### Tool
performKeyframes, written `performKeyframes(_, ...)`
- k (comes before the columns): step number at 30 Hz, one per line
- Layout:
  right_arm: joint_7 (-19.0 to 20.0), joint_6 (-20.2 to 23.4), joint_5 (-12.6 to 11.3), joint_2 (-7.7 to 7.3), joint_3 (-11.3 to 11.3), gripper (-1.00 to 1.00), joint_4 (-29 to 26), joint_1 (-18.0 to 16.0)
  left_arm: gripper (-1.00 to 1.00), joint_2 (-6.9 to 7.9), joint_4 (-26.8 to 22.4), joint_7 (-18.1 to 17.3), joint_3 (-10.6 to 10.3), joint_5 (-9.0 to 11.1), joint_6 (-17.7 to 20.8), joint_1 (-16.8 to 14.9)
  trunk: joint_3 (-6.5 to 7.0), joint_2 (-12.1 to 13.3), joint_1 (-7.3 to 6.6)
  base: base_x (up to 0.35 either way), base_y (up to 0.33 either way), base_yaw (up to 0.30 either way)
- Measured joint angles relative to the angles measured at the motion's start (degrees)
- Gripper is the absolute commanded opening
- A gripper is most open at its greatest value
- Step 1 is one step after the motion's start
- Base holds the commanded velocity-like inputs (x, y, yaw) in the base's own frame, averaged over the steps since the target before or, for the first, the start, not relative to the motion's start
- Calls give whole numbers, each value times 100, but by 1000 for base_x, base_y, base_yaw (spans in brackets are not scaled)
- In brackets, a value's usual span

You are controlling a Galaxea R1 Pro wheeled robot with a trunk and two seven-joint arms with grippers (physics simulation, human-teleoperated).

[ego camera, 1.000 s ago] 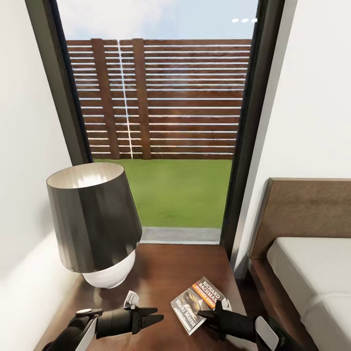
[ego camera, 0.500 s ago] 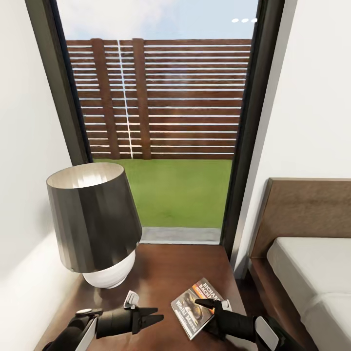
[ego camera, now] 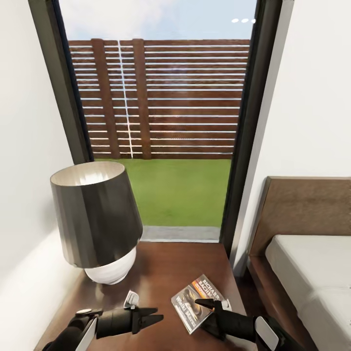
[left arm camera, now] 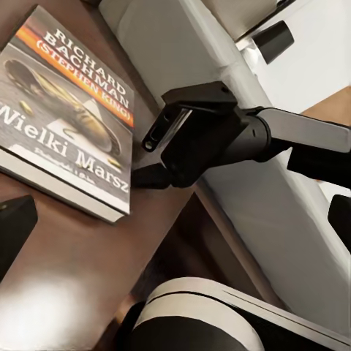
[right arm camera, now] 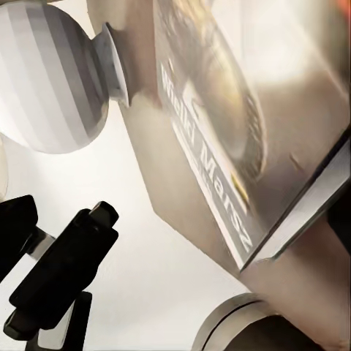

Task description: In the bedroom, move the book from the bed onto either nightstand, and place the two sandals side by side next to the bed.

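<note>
On the nightstand [ego camera: 165, 273], right tool [ego camera: 207, 312] partly hides book [ego camera: 192, 304].

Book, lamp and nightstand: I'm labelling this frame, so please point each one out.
book [ego camera: 194, 304], head view, on its front cover.
lamp [ego camera: 95, 214], head view, on the dark shade.
nightstand [ego camera: 170, 268], head view, on bare wooden top.

A reddish-brown wooden nightstand [ego camera: 161, 265] fills the lower middle of the head view, set against the foot of the tall window. On its top, at the lower left of the frame, stands a lamp [ego camera: 97, 222] with a dark conical shade and a rounded white base. Toward the lower right of the top a paperback book [ego camera: 195, 302] lies flat, cover up, near the front right corner. At the right edge sits the bed [ego camera: 312, 268], its pale grey mattress bare.
</note>
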Motion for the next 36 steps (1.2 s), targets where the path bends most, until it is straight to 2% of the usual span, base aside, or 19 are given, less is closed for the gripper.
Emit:
performKeyframes(14, 2, 0, -1, 0, 0, 100, 4, 0, 100, 0, 149, 2, 7, -6, -2, 2, 0, 0, -1, -13, 0, 0)
performKeyframes(25, 1, -8, -2, 0, 0, 100, 2, 0, 100, 0, 150, 18, 3, -7, -9, 1, 0, 0, -1, -96, 0, 0)
performKeyframes(30, 0, -7, -1, 0, 0, 100, 3, 0, 100, -9, 150, 252, 1, -4, -5, 1, 0, 0, -1, -2, 0, 0)
performKeyframes(36, -2, -12, 11, 0, 2, 100, 3, 0, 100, -71, 150, 332, 0, -7, -1, 1, 107, 239, -133, 0, 0, 0)
